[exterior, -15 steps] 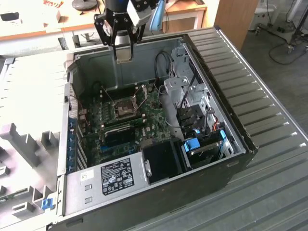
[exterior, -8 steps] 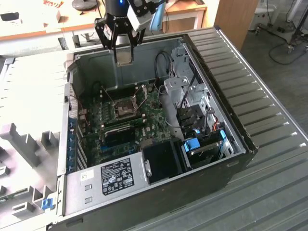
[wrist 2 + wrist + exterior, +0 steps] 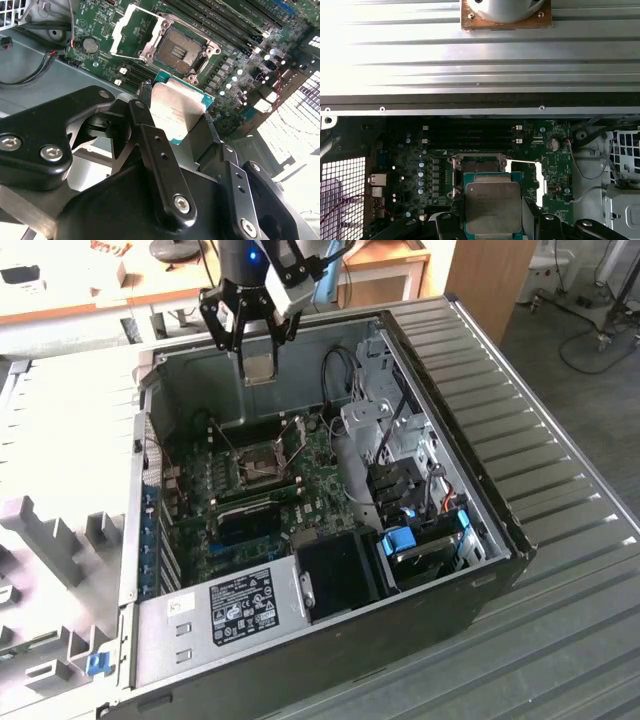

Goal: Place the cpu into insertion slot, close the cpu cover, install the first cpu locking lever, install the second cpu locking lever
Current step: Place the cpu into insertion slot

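Silvery-grey cpu, teal-edged, sits flat, clamped in the gripper.

The ribbed grey metal table is showing around the open computer case in the exterior view and catching pretty bright light. A brown wooden cabinet is standing behind it, a pale wooden desk is sitting off toward the exterior view's left, and grey floor is peeking through beyond.
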You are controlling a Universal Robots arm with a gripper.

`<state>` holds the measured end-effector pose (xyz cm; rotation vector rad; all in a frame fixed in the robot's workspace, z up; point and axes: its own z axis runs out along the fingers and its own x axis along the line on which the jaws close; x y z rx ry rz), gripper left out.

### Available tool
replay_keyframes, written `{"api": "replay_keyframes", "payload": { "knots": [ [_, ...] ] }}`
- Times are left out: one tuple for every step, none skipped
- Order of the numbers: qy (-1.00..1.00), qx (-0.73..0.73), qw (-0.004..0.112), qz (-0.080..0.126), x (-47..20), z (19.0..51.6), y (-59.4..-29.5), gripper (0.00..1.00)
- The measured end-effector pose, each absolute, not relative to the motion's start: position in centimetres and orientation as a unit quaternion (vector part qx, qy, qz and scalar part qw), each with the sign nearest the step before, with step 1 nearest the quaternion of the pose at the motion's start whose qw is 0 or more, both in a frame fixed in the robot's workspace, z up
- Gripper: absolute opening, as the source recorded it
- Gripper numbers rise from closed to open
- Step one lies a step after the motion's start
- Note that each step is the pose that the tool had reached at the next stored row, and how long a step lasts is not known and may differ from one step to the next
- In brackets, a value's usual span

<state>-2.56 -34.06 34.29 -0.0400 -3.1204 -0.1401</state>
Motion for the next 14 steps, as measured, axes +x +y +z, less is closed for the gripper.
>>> {"api": "replay_keyframes", "payload": {
  "knots": [
    [-0.999, -0.013, 0.009, -0.045, -2.56, 34.21, -34.06, 0.54],
    [-0.999, -0.013, 0.009, -0.045, -2.56, 34.15, -34.06, 0.54],
    [-0.999, -0.013, 0.009, -0.045, -2.56, 34.10, -34.06, 0.54],
    [-0.999, -0.013, 0.009, -0.045, -2.56, 34.06, -34.06, 0.54],
    [-0.999, -0.013, 0.009, -0.045, -2.56, 34.02, -34.06, 0.54],
    [-0.999, -0.013, 0.009, -0.045, -2.56, 33.97, -34.06, 0.54],
    [-0.999, -0.013, 0.009, -0.045, -2.56, 33.93, -34.06, 0.54],
    [-0.999, -0.013, 0.009, -0.045, -2.56, 33.86, -34.06, 0.54],
    [-0.999, -0.013, 0.009, -0.045, -2.56, 33.81, -34.06, 0.54],
    [-0.999, -0.013, 0.009, -0.045, -2.56, 33.76, -34.06, 0.54],
    [-0.999, -0.013, 0.009, -0.045, -2.56, 33.72, -34.05, 0.54],
    [-0.999, -0.013, 0.009, -0.045, -2.56, 33.67, -34.05, 0.54],
    [-0.999, -0.013, 0.009, -0.045, -2.56, 33.63, -34.05, 0.54],
    [-0.999, -0.013, 0.009, -0.045, -2.56, 33.57, -34.05, 0.54]
  ]
}}
